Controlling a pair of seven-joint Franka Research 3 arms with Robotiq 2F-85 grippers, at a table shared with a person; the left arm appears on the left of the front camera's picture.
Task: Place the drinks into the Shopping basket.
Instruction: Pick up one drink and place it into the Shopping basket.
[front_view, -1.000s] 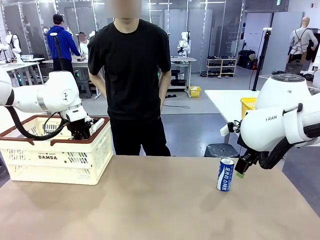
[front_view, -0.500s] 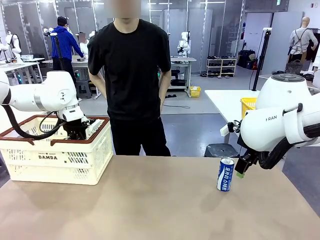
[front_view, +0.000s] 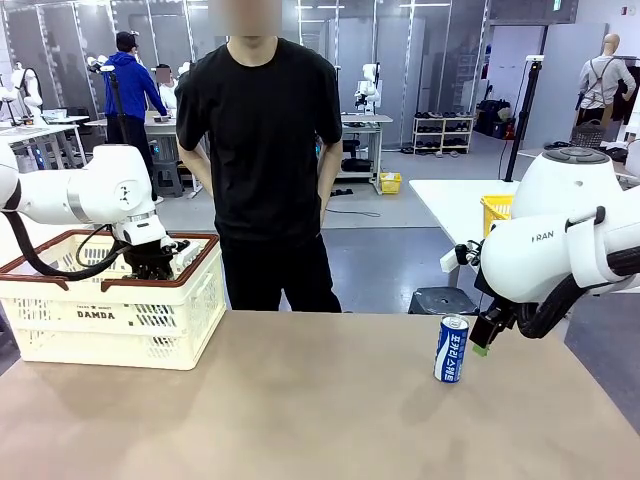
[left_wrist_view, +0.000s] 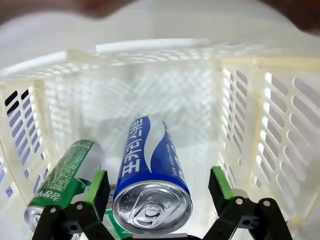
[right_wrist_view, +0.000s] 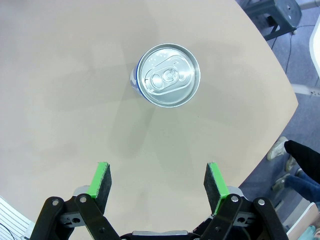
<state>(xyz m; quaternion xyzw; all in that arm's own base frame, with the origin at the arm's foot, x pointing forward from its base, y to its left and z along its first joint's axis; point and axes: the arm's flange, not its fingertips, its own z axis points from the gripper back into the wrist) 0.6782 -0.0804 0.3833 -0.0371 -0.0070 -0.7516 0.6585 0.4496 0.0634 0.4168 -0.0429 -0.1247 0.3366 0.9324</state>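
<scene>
Left gripper (left_wrist_view: 157, 179) opened; blue can (left_wrist_view: 149, 160) between jaws.

Bare tabletop (front_view: 300, 410) surrounds the standing can (front_view: 451, 349); in the Shopping basket (left_wrist_view: 250, 125) a green can (left_wrist_view: 60, 185) crowds the blue can (left_wrist_view: 150, 165).

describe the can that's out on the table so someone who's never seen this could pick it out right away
Look at the right side of the tan table, beside the right tool. A slim blue and white can stands upright there, alone on the bare top. The green can and the other blue can are inside the cream basket at the left.
</scene>
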